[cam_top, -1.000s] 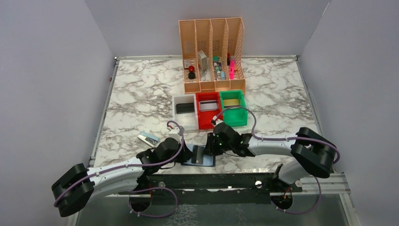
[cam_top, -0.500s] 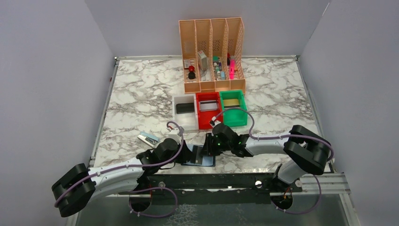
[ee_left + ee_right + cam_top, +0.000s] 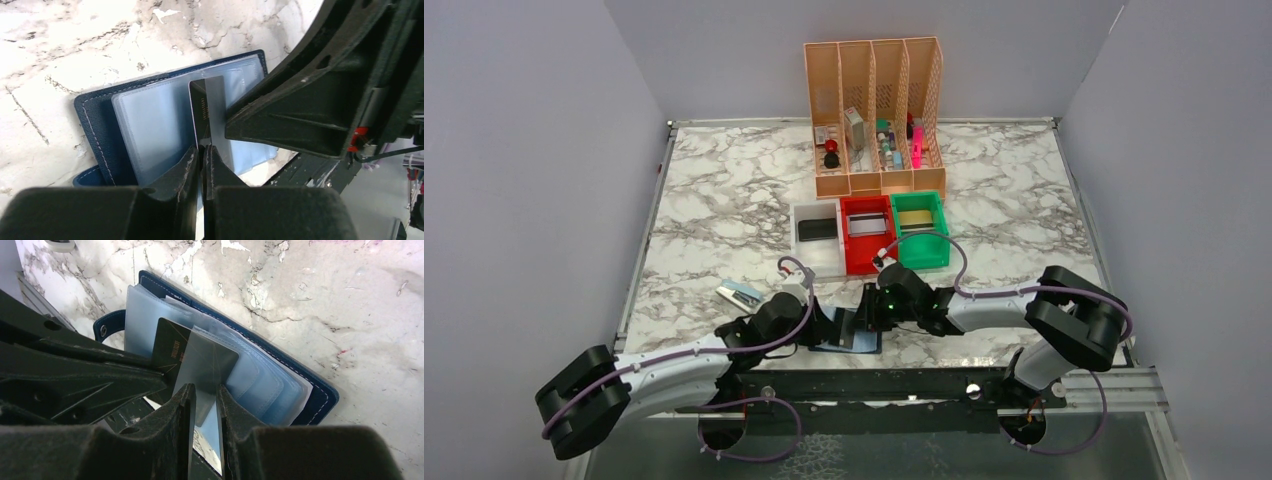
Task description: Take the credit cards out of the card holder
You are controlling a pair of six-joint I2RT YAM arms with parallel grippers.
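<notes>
While the right fingers (image 3: 186, 410) are straddling a clear pocket (image 3: 210, 360), grip unclear, left fingers (image 3: 186, 170) are pinching the black card (image 3: 207, 110) by its edge: likely stiff, slick, light.

We look from three places. Our top camera sits high up behind the two arms (image 3: 674, 365). It looks down and forward over the whole worktop (image 3: 724, 210) from far away. The card holder (image 3: 861, 343) looks tiny there, near the bottom. Our left wrist camera rides on the left wrist and looks along the left fingers (image 3: 186, 170), very close to the card holder. Our right wrist camera looks along the right fingers (image 3: 182, 412) from the other side, just as close. Both wrist views share the card holder and the black card (image 3: 204, 105). Each one sees the other arm's fingers as a big dark shape.
</notes>
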